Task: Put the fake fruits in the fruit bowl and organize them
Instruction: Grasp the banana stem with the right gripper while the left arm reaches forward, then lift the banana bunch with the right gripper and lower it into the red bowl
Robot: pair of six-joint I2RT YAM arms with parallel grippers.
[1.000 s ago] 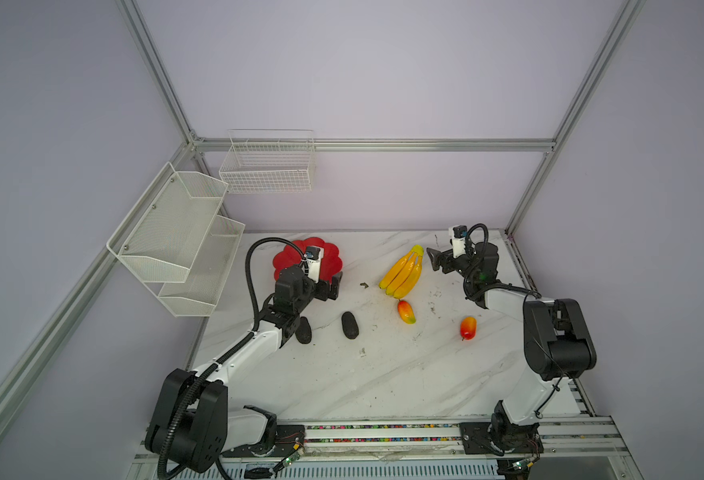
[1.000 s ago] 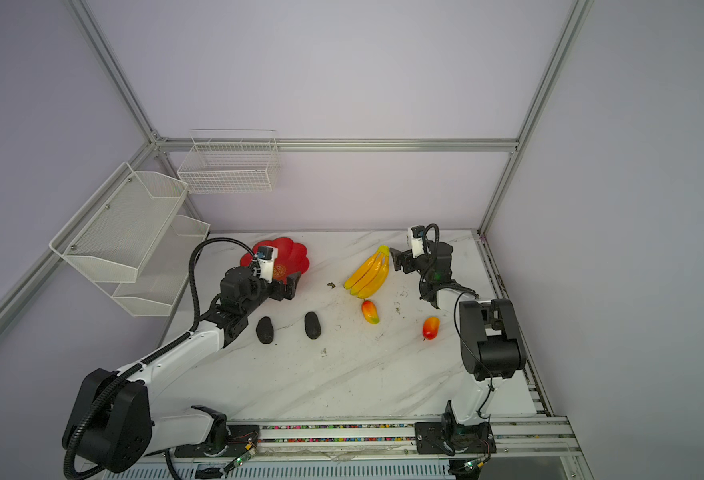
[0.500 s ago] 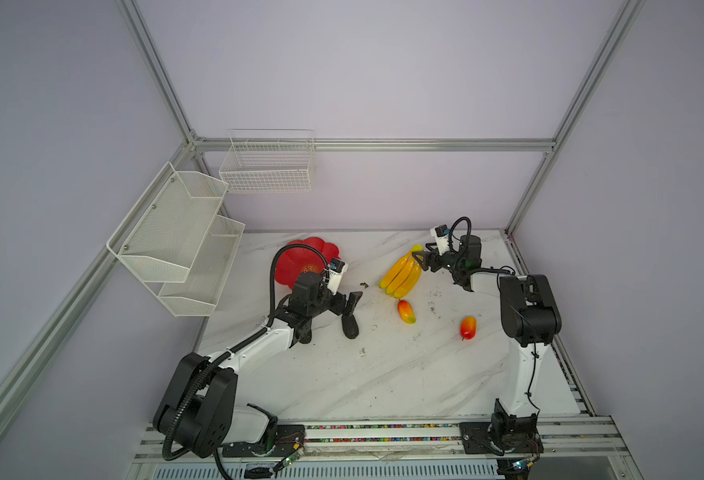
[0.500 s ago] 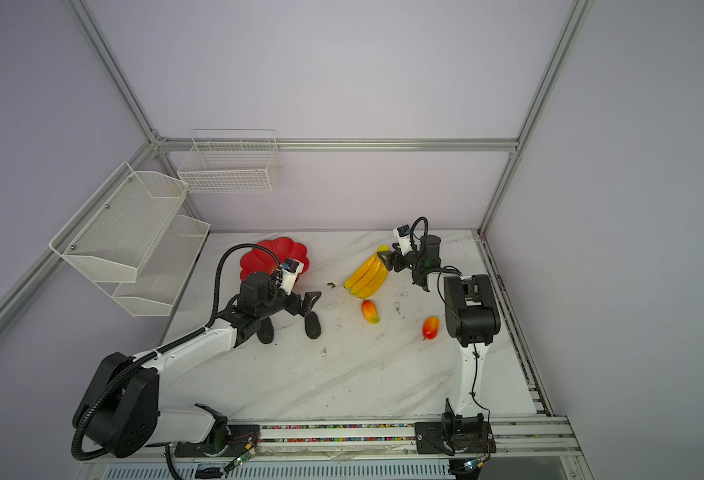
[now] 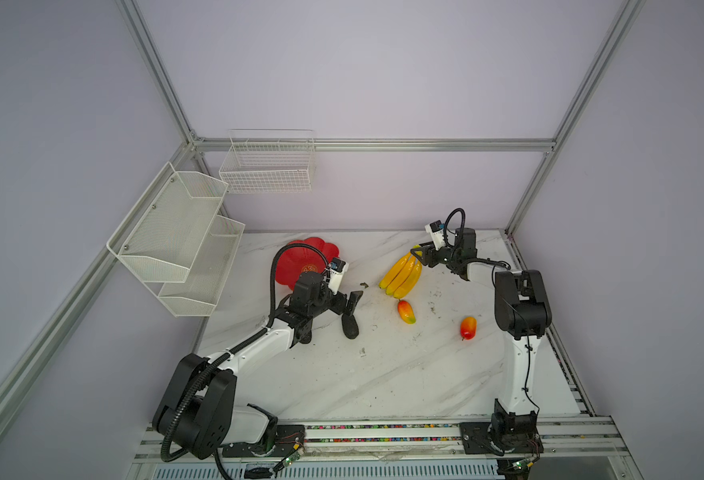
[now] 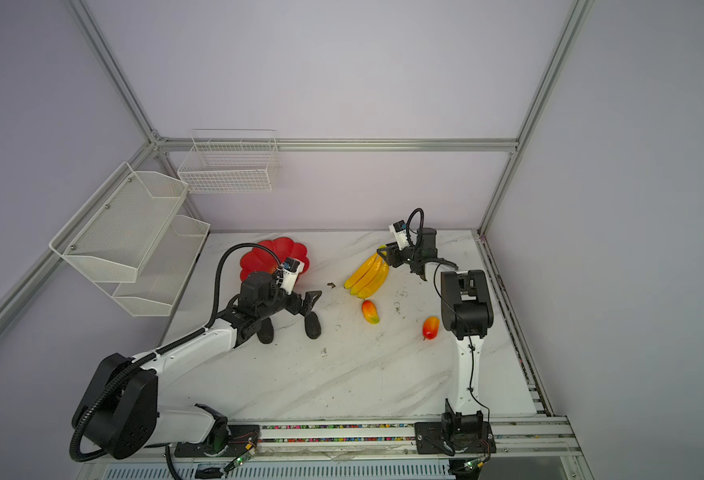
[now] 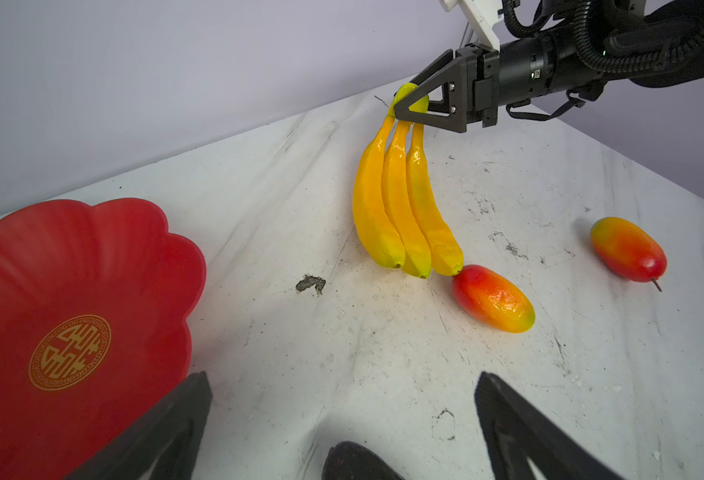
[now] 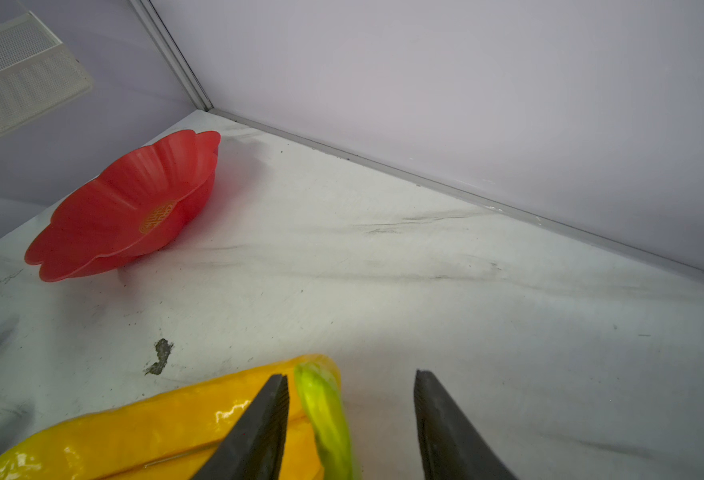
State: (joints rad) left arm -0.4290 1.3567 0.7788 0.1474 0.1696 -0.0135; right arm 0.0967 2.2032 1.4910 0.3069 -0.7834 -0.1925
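Note:
The red scalloped fruit bowl [image 5: 296, 262] [image 6: 258, 257] [image 7: 30, 270] [image 8: 126, 203] sits empty at the back left. The banana bunch [image 5: 402, 272] [image 6: 366, 272] [image 7: 400, 208] [image 8: 134, 432] lies mid-table. Its green stem stands between the fingers of my right gripper [image 5: 420, 254] [image 6: 385, 254] [image 8: 350, 374], close to one finger and apart from the other. My left gripper [image 5: 348, 305] [image 6: 306, 305] [image 7: 342, 374] hangs open well above a dark oval [image 5: 350, 326] [image 6: 312, 325] [image 7: 354, 461]. A second dark oval [image 6: 265, 332] lies partly under that arm. Two mango pieces [image 5: 406, 311] [image 5: 468, 327] lie on the table.
White mesh shelves [image 5: 175, 241] hang on the left wall and a wire basket [image 5: 267, 166] on the back wall. A small dark scrap [image 5: 364, 285] lies between bowl and bananas. The back wall stands close behind the right gripper.
My left gripper swung right from beside the bowl to over the dark oval. My right gripper slid left onto the banana stem and its jaws narrowed.

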